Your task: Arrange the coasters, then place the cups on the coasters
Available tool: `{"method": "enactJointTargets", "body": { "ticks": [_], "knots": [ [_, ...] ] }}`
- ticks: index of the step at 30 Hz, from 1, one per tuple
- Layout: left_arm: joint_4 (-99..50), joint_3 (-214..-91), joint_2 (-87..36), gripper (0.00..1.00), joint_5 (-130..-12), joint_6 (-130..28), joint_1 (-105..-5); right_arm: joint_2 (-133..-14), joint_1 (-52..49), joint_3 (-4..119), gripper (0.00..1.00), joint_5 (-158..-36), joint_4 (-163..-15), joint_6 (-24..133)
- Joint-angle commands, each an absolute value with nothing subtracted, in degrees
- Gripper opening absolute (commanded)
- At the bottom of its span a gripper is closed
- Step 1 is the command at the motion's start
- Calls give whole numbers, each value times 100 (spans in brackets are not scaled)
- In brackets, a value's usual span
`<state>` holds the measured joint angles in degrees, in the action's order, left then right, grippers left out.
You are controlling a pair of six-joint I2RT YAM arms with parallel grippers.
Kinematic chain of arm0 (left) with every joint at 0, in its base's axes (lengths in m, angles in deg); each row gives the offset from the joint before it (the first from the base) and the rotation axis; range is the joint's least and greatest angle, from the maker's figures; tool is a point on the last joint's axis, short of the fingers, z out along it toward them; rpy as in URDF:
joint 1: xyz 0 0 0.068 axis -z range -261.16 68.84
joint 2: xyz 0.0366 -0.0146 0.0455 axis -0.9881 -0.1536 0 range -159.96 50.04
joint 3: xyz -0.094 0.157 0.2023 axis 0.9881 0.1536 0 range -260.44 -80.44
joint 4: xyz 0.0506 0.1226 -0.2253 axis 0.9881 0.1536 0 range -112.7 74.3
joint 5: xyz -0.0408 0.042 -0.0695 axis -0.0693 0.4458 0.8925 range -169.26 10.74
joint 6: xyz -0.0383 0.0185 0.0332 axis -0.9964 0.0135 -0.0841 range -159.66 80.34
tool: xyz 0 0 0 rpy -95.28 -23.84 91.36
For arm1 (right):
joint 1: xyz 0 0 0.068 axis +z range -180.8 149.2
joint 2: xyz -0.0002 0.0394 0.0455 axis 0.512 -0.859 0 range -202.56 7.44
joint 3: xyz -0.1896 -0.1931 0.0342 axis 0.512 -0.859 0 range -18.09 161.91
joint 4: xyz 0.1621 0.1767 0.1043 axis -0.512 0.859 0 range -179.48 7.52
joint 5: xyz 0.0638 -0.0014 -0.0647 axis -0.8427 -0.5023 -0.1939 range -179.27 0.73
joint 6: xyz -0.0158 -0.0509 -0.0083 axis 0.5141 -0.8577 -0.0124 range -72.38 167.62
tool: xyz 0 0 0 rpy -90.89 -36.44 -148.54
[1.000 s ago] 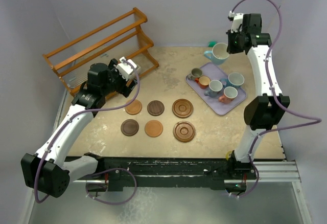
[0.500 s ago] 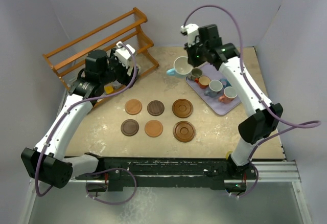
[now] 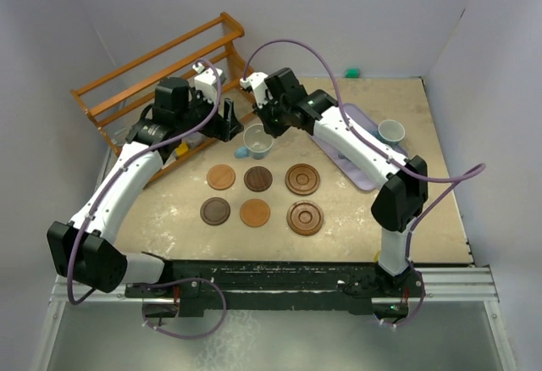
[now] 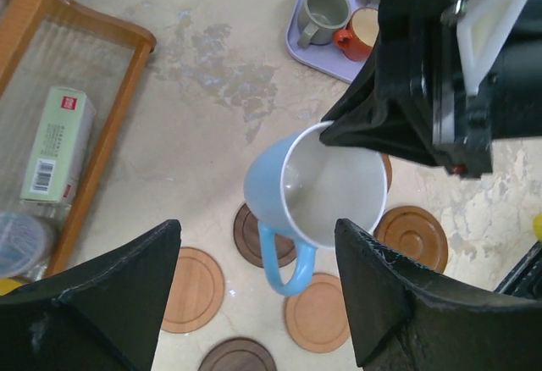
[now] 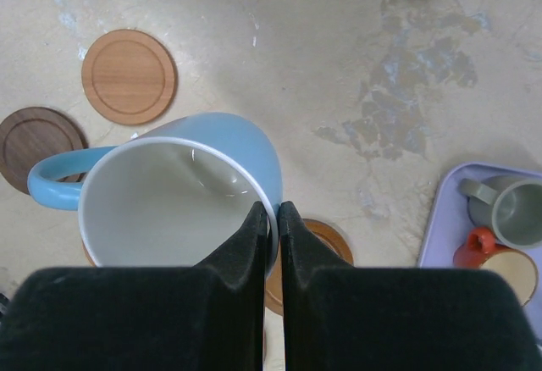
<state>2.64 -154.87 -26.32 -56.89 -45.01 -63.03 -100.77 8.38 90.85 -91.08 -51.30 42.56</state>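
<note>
Tabletop [image 3: 423, 142] mottled beige; pale walls [image 3: 339, 7] on three sides. Right gripper [image 5: 278, 212] clenched on rim of light blue mug [image 5: 169, 206] above coasters [image 3: 255, 213]; left gripper [image 4: 256, 231] spread, empty.

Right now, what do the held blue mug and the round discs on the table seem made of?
The blue mug looks like glazed ceramic: glossy, with reflections on its pale inside. The discs look like matte wood: faint grain and a groove near the rim.
</note>
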Motion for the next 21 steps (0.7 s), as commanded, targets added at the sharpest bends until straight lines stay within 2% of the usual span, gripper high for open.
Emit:
{"method": "enactJointTargets", "body": {
  "ticks": [1, 21],
  "knots": [
    [12, -15696, -2711, 69, -5745, -5286, -6237, -9878, 981, 9520, 0, -8812, -5684, 4619],
    [-85, -15506, -3182, 47, -6868, -5379, -5700, -9734, 1237, 9588, 0, -8615, -5556, 5110]
  ]
}}
